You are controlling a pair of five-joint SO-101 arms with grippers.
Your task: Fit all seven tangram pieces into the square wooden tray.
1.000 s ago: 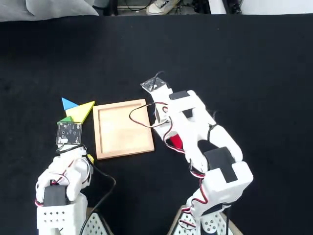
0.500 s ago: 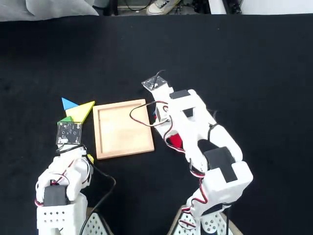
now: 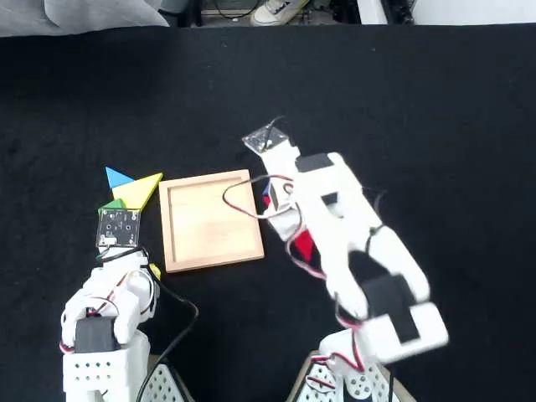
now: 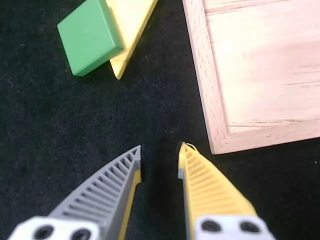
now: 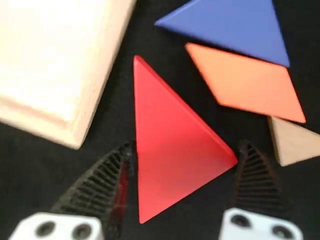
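**A:** How are the right fingers set?

**B:** On my right gripper [image 5: 186, 147] the fingers [image 5: 107, 185] are spread wide, one on either side of the flat red triangle [image 5: 170, 160]. I can't tell whether they touch it. Around it I see the black surface [image 5: 30, 165], and it is just beside the square wooden tray [image 5: 50, 60]. Past it sits an orange parallelogram [image 5: 247, 82], then a dark blue triangle [image 5: 230, 27]. A pale wooden piece [image 5: 292, 142] sits at the parallelogram's corner.

**A:** And the left?

**B:** My left gripper [image 4: 160, 150] has its fingers [image 4: 205, 185] apart by a narrow gap with nothing between them. They are low over the surface, near the tray's corner. Farther out, a green square [image 4: 90, 35] touches a yellow triangle [image 4: 131, 25]. From above, a small light blue triangle [image 3: 117, 177] lies just beside the yellow one. Every piece I see lies outside the tray.
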